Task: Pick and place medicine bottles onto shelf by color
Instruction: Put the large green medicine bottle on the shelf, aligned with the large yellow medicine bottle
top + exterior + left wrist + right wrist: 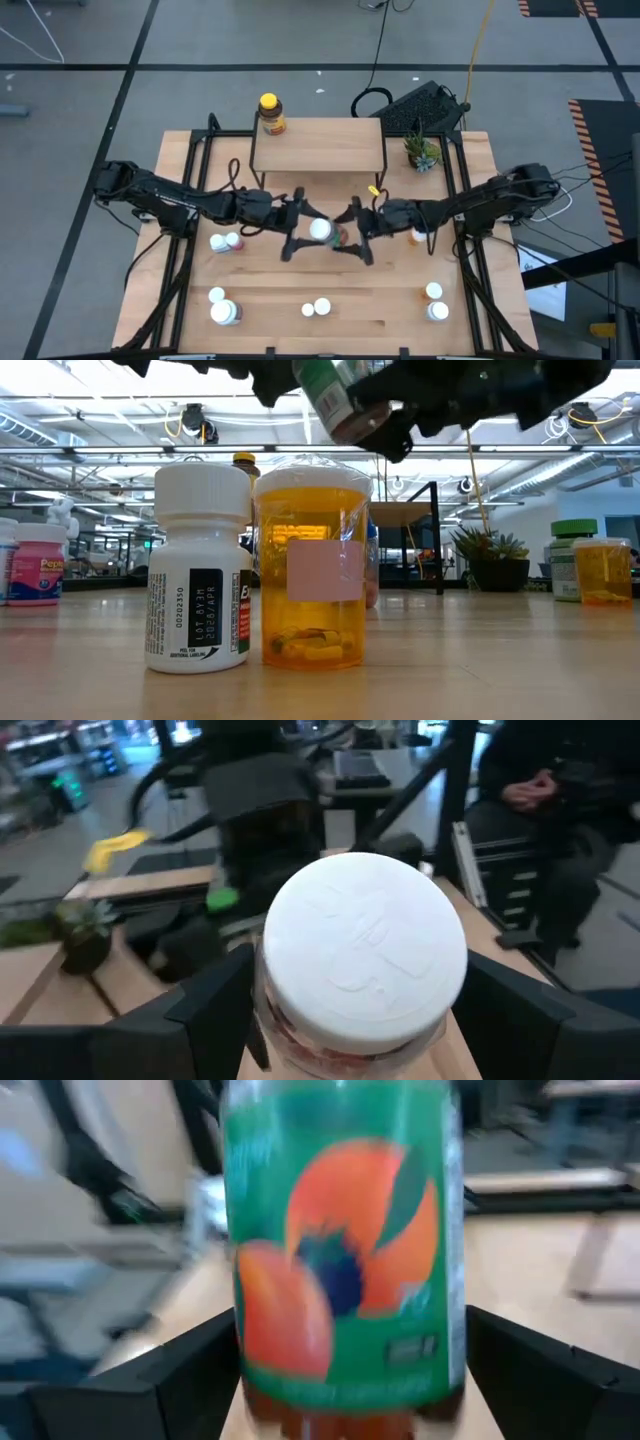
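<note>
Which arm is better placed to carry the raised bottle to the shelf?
Right, probably: the right gripper flanks the green-labelled bottle side-on, suiting upright placement on the shelf; the left gripper faces its cap.

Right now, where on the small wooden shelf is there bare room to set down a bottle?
The light-wood shelf on dark legs is bare except its back-left corner, where the amber bottle with yellow cap stands. Below it is crowded: both grippers meet around a white-capped bottle.
</note>
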You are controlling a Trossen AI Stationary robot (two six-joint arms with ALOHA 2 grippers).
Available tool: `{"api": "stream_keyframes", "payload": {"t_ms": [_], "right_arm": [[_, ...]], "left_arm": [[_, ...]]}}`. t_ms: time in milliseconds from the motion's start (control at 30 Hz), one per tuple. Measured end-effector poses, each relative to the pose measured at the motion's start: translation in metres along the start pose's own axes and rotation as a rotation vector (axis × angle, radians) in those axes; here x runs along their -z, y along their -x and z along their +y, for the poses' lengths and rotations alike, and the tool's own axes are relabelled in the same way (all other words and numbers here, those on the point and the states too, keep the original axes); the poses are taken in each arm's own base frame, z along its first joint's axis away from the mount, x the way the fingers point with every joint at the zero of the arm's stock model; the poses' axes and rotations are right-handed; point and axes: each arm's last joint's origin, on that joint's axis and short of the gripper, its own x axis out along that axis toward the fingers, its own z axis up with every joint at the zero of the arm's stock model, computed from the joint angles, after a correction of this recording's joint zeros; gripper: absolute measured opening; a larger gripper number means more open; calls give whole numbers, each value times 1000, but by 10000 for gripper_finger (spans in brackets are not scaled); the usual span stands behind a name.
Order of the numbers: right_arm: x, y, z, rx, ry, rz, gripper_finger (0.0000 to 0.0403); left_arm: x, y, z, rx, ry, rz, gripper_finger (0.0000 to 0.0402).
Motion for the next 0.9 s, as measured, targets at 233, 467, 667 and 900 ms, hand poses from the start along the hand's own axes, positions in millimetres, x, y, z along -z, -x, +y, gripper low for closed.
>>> {"api": "stream_keyframes", "payload": {"t_ms": [233,467,667,900], "right_arm": [[13,-10,-10,-209,-57,-15,350],[18,-15,-12,-258,-68,-30,314],[21,-15,-13,-186,-41,-19,270],[22,-17,-10,13,79,-42,281]], "left_arm": [[3,-1,-2,72,-46,16,288],[5,-1,-3,89,-40,40,294],[7,0,-3,60,-18,67,296],[7,0,1,-61,3,73,340]]}}
